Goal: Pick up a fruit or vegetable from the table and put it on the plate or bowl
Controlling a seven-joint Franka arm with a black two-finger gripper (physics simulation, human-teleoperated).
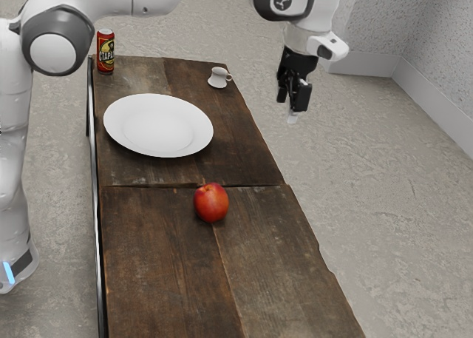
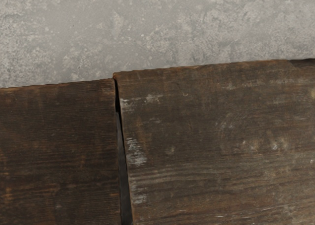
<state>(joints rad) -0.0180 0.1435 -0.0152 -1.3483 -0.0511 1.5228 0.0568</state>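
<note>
**Supervisor:** Which step are you working on?

**Operator:** I'm working on the approach, with the pickup not yet begun. My tool (image 1: 293, 116) is hanging in the air above the tabletop (image 1: 170, 264), by its edge on the exterior view's right. I cannot tell from this angle whether it is released or clenched, but nothing is hanging from it.

**Supervisor:** Where is the fruit sitting?

**Operator:** The apple (image 1: 211, 203) is resting on the tabletop, well apart from the tool, below it and toward the exterior view's left. The wrist camera is looking down on the tabletop's edge, the seam (image 2: 120, 151) between two boards and the floor (image 2: 147, 28).

**Supervisor:** And next?

**Operator:** I'm judging that the tool needs carrying over the apple, then lowering. The plate (image 1: 158, 125) is waiting across the seam from the apple, on the tool's side.
</note>
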